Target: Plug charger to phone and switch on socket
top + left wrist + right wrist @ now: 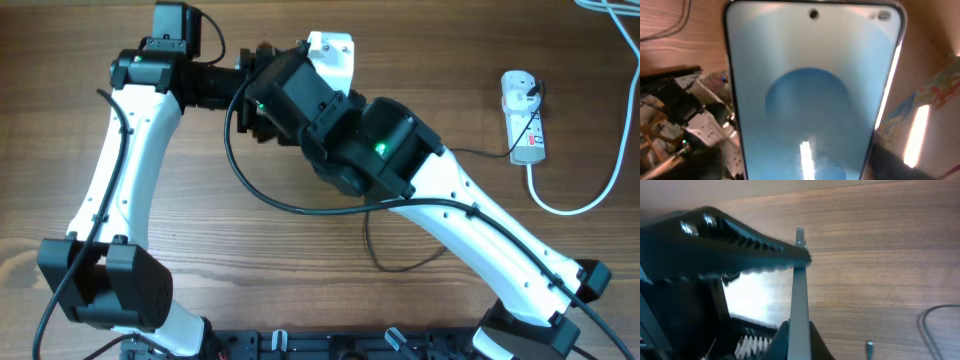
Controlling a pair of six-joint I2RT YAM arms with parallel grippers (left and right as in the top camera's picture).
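Note:
The phone (812,95) fills the left wrist view, its cyan-blue screen with the darker oval facing the camera. The dark jaws of my left gripper (805,172) sit at its two long edges. In the right wrist view the phone (800,290) stands edge-on, and my right gripper (800,342) is shut on its lower end. From overhead both grippers meet at the top centre (270,95) and hide the phone. The charger's thin black cable (400,268) loops on the table. Its loose connector tip (869,349) lies on the wood. The white socket (524,120) lies at the far right.
The socket's thick white cord (590,200) loops right of the strip toward the table's right edge. A plug (518,88) sits in the socket's top end. The arms' thick black cables (250,185) hang over the middle of the wooden table.

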